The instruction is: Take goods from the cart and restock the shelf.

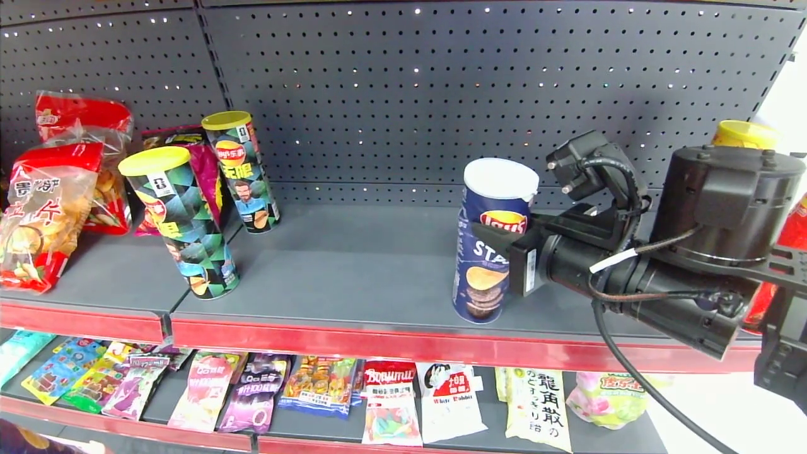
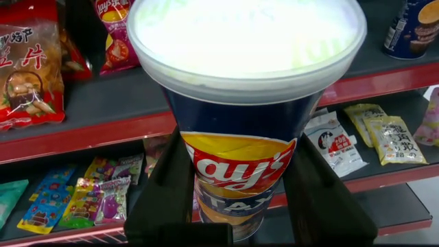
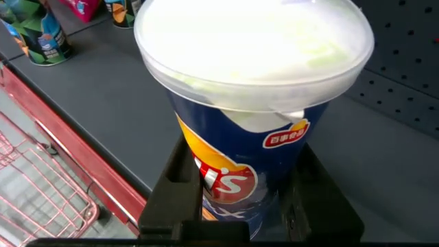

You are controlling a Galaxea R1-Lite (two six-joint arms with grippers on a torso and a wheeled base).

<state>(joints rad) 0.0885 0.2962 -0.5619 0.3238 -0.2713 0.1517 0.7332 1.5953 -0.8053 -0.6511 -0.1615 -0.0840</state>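
Head view: blue can [image 1: 488, 252], seemingly seated on shelf [image 1: 353, 265] near red lip [image 1: 378, 343]. Long axis near vertical, white lid up, label outward. Right gripper [image 1: 498, 243] clamped round its middle. Left gripper [image 2: 240, 199] clamps second can [image 2: 247, 89] before the shelves. Risk: a finger dragging on withdrawal would likely topple the blue can over the lip.

The blue can [image 1: 487, 252] near the front edge of the shelf [image 1: 353, 265] bears a red-and-yellow logo above large white letters. The red bag [image 1: 38, 214] at its left end carries big white characters. A pale packet [image 1: 536, 403] on the lower shelf [image 1: 630, 436] shows black characters in columns.
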